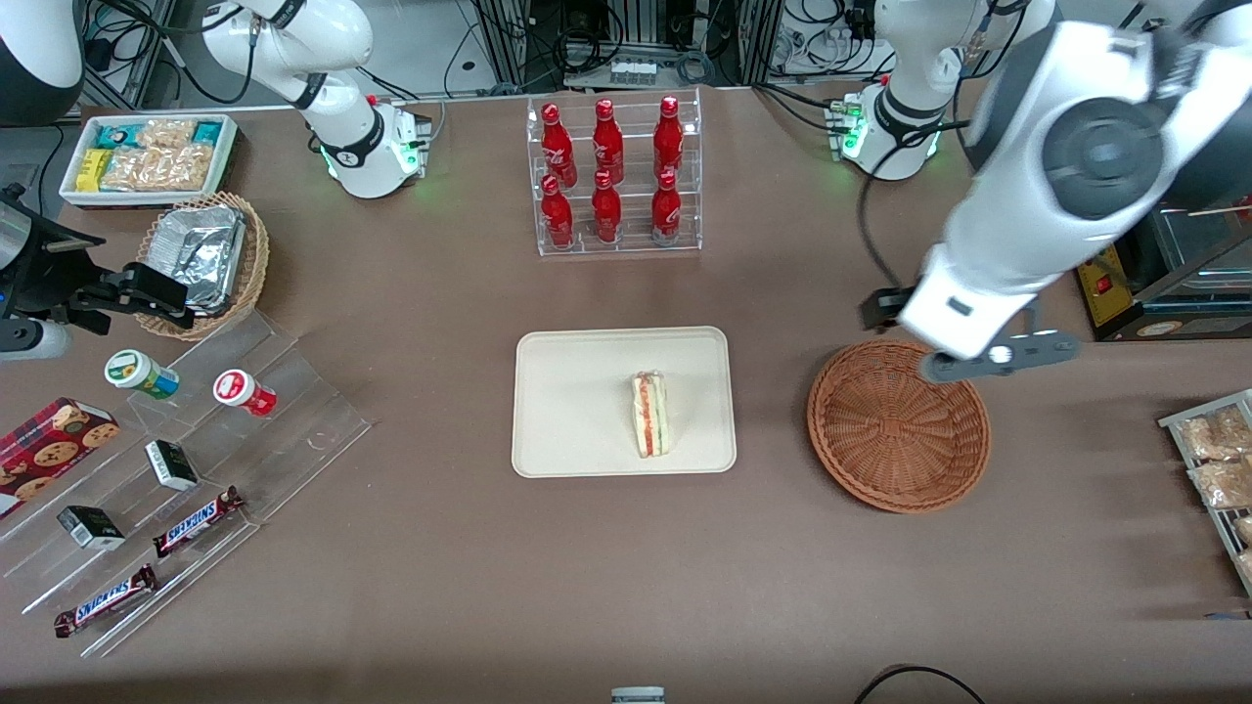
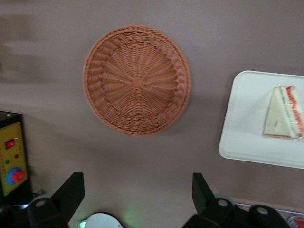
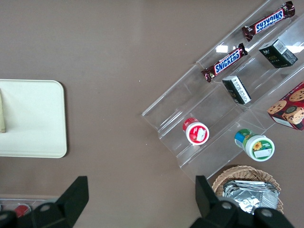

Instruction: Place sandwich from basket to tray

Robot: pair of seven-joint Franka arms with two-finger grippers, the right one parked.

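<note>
Two fingers [image 2: 71, 192] of the gripper [image 2: 137, 194] are seen spread apart and grasping nothing, raised above the desk [image 1: 411, 587] near the basket [image 1: 897, 426]. Nothing lies in the basket; the sandwich [image 1: 650, 414] rests on the tray [image 1: 577, 401], toward its basket-side edge. The placement is judged done — only withdrawal of the arm appears to remain. Hidden in the front view: the fingers themselves, masked by the arm; the tray is cut off in the left wrist view.

Six red bottles [image 1: 611, 174] in a clear rack, foil containers [image 1: 199, 249] in a tan basket, two Snickers bars [image 3: 249, 43], box of snack packets [image 1: 149, 156]
</note>
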